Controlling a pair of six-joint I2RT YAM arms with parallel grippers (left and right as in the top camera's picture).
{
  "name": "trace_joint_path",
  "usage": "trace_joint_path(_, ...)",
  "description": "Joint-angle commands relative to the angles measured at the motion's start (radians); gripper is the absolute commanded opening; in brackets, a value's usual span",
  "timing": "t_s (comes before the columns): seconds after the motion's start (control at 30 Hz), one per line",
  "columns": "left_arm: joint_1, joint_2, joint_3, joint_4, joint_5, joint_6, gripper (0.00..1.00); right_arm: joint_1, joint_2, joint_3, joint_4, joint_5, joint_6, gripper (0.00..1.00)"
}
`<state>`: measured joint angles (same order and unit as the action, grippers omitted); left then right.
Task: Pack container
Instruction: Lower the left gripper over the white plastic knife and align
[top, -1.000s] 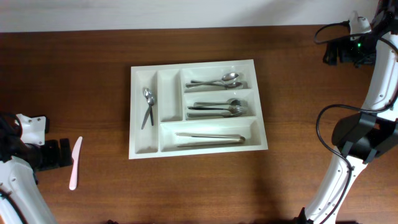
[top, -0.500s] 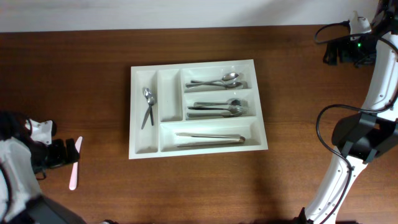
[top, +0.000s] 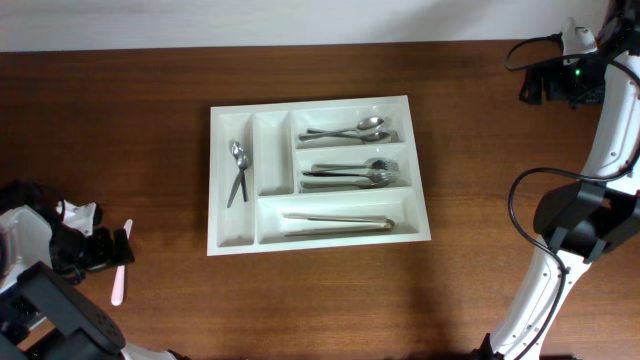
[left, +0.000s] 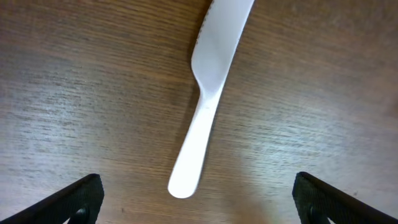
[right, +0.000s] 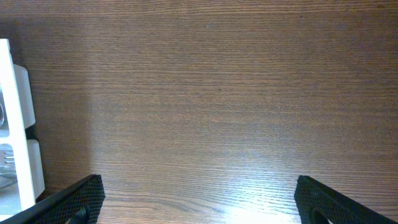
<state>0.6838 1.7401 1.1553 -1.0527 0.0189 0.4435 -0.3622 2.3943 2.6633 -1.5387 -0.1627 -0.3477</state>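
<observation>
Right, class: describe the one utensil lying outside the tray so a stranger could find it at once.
From the white cutlery tray mid-table, look far left. A single knife lies on the bare wood there, under the left arm's fingers, which are open. Unlike the metal cutlery in the tray, it is pale plastic.

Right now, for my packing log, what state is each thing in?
container, flat on the table, partly filled.
second narrow compartment, empty.
teaspoons, in the leftmost narrow compartment.
spoons, in the top long compartment.
forks, in the middle long compartment.
long utensil, in the bottom compartment.
plastic knife, flat on the table, outside the container, ungripped.
left hand, open, over the knife's handle.
right hand, open, empty, over bare table.
</observation>
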Motion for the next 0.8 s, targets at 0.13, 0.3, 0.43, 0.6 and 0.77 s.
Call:
trace_joint_path(0.13,0.002,0.009,-0.005,0.051,-0.019,0.186,0.99,-0.005,-0.014,-0.005,0.003,0.002,0.002,0.99)
trace_joint_path(0.3,-0.005,0.013,-0.005,0.083,-0.015,0.243,0.99,-0.005,-0.014,-0.005,0.003,0.002,0.002,0.99)
trace_joint_path(0.43,-0.029,0.027,-0.005,0.095,-0.042,0.242,0.99,-0.005,-0.014,-0.005,0.003,0.002,0.002,0.99)
trace_joint_path(0.6,-0.076,0.061,-0.005,0.103,-0.095,0.209,0.99,-0.005,-0.014,-0.005,0.003,0.002,0.002,0.99)
trace_joint_path(0.77,-0.085,0.104,-0.006,0.107,-0.095,0.137,0.99,-0.005,-0.014,-0.005,0.003,0.002,0.002,0.99)
